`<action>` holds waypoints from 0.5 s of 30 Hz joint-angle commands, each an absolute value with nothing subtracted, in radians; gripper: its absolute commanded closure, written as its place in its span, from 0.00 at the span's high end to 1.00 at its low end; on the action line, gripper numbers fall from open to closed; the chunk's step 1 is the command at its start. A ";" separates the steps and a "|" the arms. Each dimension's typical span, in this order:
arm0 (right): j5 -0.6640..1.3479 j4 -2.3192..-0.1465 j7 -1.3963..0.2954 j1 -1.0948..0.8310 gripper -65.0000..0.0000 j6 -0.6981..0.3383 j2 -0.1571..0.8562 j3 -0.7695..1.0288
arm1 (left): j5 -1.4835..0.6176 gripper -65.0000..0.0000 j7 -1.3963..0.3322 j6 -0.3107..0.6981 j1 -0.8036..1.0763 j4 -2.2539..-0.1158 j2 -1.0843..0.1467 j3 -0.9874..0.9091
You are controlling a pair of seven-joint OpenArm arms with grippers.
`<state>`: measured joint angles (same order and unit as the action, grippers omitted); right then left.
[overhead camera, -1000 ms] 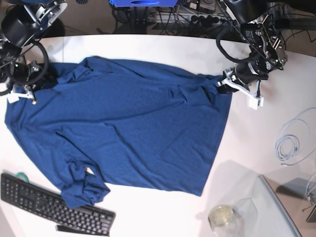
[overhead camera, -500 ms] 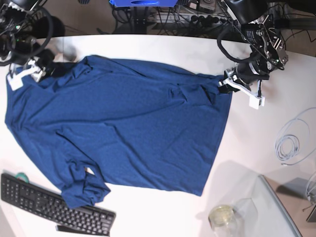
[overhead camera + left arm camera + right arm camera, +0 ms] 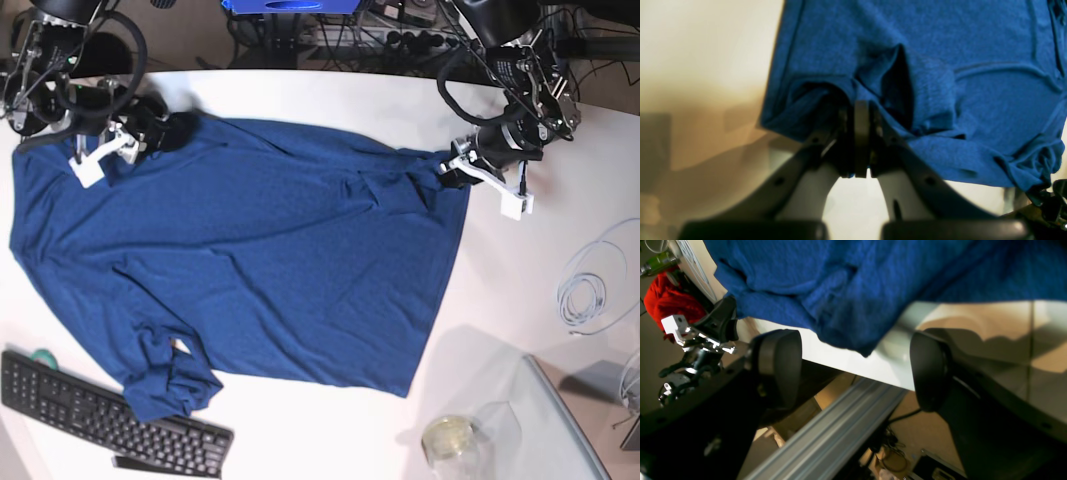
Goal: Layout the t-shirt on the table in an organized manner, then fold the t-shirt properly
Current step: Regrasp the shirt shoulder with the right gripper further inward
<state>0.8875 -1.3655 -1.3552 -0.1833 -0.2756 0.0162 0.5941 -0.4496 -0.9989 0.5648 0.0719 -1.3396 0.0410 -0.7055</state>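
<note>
navy t-shirt (image 3: 250, 270) spread flat, sleeve bunched, corner pinched

T-shirt (image 3: 250, 260) spread flat across table (image 3: 330, 95), filling its middle and left. Keyboard (image 3: 100, 415) at near left corner, just beside bunched sleeve. Jar (image 3: 448, 438) near right, next to tray (image 3: 560, 420). Coiled cable (image 3: 590, 285) far right. Left gripper (image 3: 455, 172) at shirt's right edge, right gripper (image 3: 135, 140) over its far left corner.

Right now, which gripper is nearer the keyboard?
Right. The right gripper hangs open at the t-shirt's far corner, on the keyboard's side. The left gripper is clamped on the opposite shirt edge, across the table.
</note>
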 commanded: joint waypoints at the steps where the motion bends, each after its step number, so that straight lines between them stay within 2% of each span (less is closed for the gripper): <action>1: 0.909 -1.377 -1.363 -0.177 0.70 -0.277 0.022 0.593 | -0.467 0.00 -0.987 0.570 0.065 -1.356 0.035 -0.705; 3: 0.909 -1.377 -1.363 -0.177 0.64 -0.277 0.021 0.593 | -0.467 0.00 -0.987 0.570 0.065 -1.356 0.035 -0.705; 7: 0.909 -1.377 -1.365 -0.176 0.39 -0.277 0.016 0.591 | -0.467 0.00 -0.987 0.570 0.064 -1.356 0.035 -0.707; 12: 0.963 -1.374 -1.365 -0.173 0.14 -0.278 0.015 0.591 | -0.467 0.00 -0.987 0.570 0.061 -1.356 0.033 -0.708; 15: 1.015 -1.372 -1.377 -0.154 0.06 -0.277 0.016 0.590 | -0.467 0.00 -0.987 0.570 0.061 -1.356 0.033 -0.710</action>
<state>0.9882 -1.3594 -1.3724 -0.1642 -0.2764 0.0078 0.5907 -0.4496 -0.9989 0.5648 0.0696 -1.3396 0.0414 -0.7074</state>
